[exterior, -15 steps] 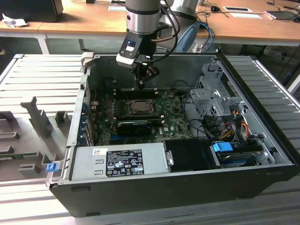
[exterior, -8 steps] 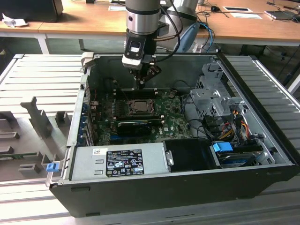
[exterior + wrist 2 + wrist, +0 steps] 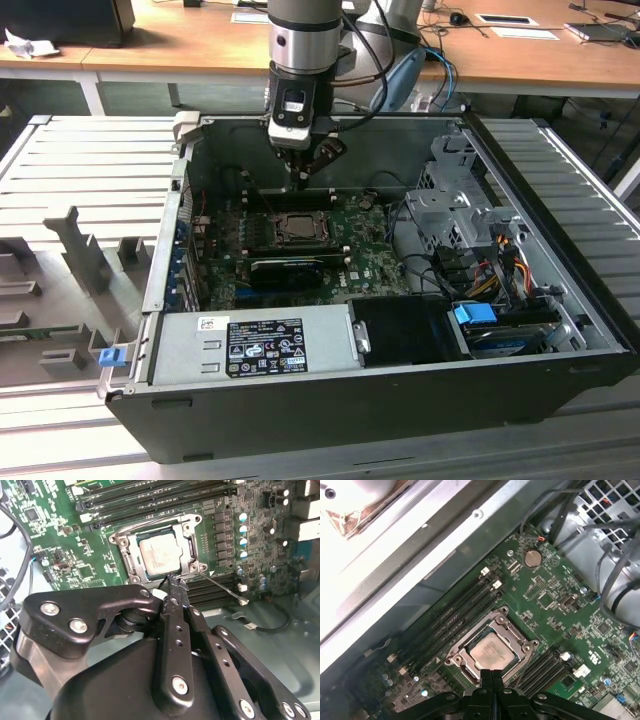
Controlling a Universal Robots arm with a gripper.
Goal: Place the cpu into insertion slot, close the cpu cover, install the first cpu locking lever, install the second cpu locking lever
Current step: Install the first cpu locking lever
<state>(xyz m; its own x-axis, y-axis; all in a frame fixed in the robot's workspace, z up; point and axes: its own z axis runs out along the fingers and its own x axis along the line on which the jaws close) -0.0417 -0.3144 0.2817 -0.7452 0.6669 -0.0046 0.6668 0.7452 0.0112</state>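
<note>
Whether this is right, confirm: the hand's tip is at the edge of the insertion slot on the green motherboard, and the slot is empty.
Wrong on one count: the insertion slot is not empty. The second wrist view shows the cpu seated in it. The rest stands: the hand has its tip at the slot's edge on the green motherboard.

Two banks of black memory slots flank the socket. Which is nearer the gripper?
The bank that the thin metal lever crosses, right beside the gripper tips; the other bank lies across the socket.
</note>
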